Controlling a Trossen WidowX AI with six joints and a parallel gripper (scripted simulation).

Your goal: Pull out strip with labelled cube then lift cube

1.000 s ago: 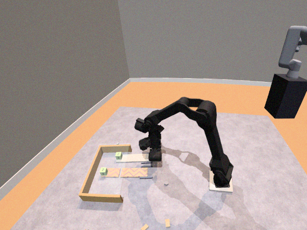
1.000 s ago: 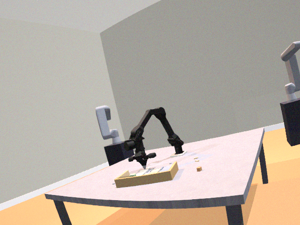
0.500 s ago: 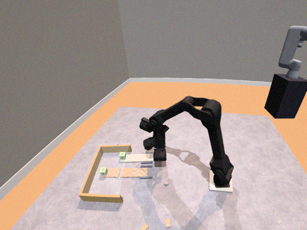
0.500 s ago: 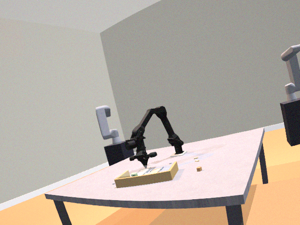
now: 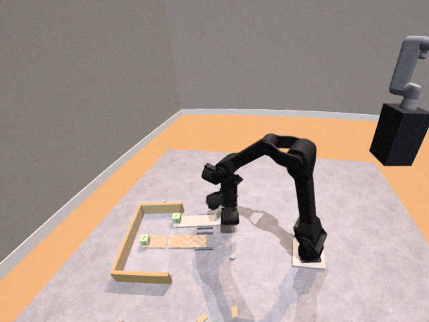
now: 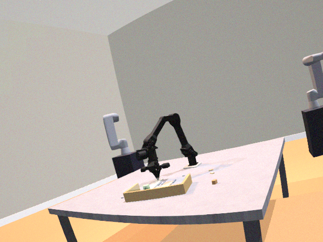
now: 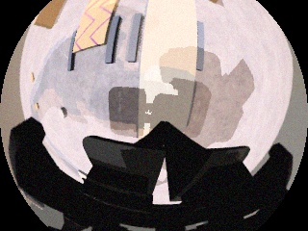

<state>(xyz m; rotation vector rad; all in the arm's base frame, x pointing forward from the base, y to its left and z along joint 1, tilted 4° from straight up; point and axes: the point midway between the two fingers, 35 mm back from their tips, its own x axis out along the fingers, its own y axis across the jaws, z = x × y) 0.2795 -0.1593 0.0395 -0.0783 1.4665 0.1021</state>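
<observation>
The claw [image 5: 230,223] [image 6: 157,178] [image 7: 164,125] is clenched on nothing, probably pressing the pale strip [image 5: 197,221] [image 6: 155,184] [image 7: 169,29] to drag it. Being unbroken, that strip should bring its cube [image 5: 176,217] [image 6: 146,186] nearer.

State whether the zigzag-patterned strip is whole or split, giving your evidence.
Split: the top view shows a gap across the zigzag-patterned strip.

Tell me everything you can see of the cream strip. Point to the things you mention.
The cream strip [image 5: 196,221] [image 7: 168,29] is flat, thin and plain, with straight long edges and no visible break. It lies between two dark rails [image 5: 205,227] [image 7: 136,38], out through the wooden frame's [image 5: 129,239] [image 6: 156,193] open side. A green cube marked Z [image 5: 176,217] [image 6: 146,186] sits at its inner end. The gripper [image 6: 157,179] [image 7: 164,125] is over its outer end; contact is unclear.
</observation>
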